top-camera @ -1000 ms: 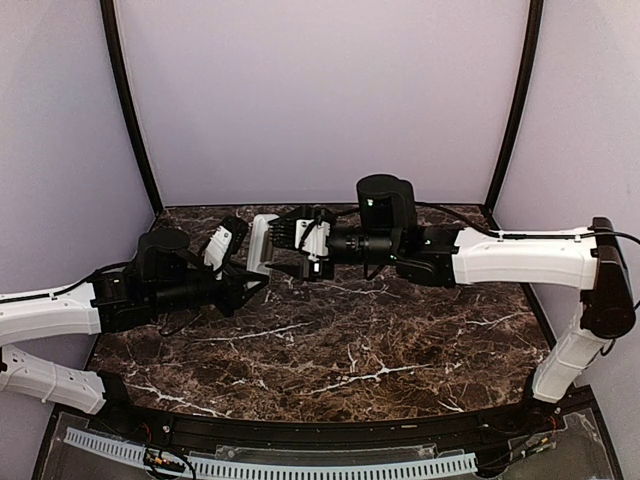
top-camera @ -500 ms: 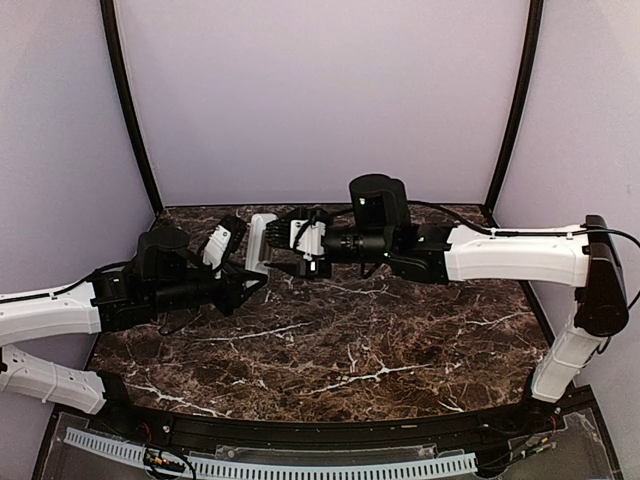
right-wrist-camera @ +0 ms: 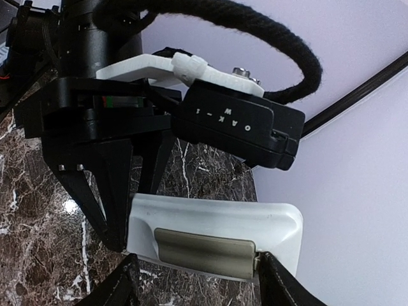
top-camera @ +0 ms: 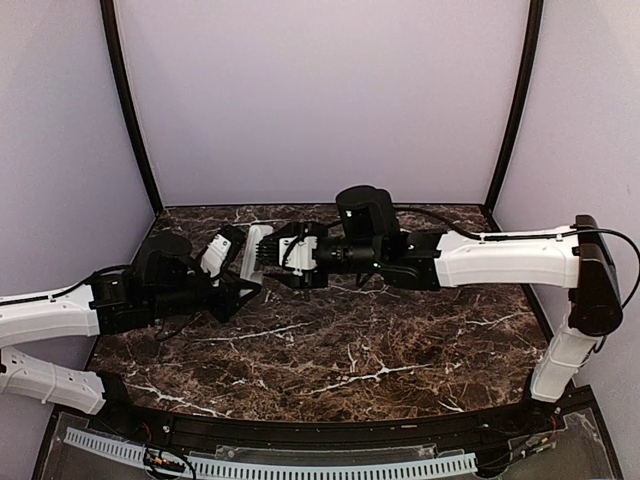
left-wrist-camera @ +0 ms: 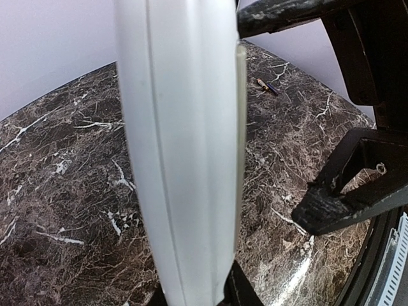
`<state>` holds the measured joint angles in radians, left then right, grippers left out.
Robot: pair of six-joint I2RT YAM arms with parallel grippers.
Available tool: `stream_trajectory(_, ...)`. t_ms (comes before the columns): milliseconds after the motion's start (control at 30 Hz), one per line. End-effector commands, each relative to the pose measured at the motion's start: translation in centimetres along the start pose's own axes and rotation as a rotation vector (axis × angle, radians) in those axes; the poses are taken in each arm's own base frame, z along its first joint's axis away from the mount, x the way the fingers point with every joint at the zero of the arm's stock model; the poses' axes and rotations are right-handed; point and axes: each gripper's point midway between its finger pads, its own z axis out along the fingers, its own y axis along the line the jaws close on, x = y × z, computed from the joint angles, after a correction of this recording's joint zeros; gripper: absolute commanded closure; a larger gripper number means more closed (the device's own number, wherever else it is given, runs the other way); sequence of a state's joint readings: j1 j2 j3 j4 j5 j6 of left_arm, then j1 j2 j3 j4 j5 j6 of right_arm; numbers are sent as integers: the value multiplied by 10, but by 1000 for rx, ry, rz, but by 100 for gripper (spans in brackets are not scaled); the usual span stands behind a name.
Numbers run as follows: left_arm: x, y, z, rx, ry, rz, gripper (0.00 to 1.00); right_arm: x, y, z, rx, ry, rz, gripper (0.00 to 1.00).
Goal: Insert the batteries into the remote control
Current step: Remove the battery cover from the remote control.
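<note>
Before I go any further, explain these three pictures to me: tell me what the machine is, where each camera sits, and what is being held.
The machine is two robot arms bolted at the near edge of a dark marble-patterned table. One picture comes from a camera above and behind the arms; the other two come from small cameras on each wrist.

The left tool is shut on the remote control, a slim white handset, and holds it up off the table. In the left wrist view the remote control fills the middle of the picture, seen edge-on. The right tool has reached across to it, its fingers at the handset's battery compartment; whether they press it yet, I cannot tell.

A small thin object, perhaps a battery, lies far back on the table.
</note>
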<state>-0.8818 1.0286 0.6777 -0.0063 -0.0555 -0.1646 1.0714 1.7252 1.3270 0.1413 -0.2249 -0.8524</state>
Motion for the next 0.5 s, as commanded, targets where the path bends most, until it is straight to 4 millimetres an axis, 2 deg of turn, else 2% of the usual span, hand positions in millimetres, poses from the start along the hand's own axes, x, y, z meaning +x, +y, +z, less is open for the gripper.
stream_trajectory(0,-46,-3,-14,-3,-171,13,100,25,75,11,-187,87,60,40)
stream_trajectory(133,-43,10,-11,-80,-142,7,100,24,85,8,-184,98,73,41)
stream_trajectory(267,-37,25,-8,-172,-106,25,100,22,87,-1,-168,92,107,41)
stream_trajectory(467,-30,33,-2,-220,-71,49,100,24,86,-10,-138,104,145,41)
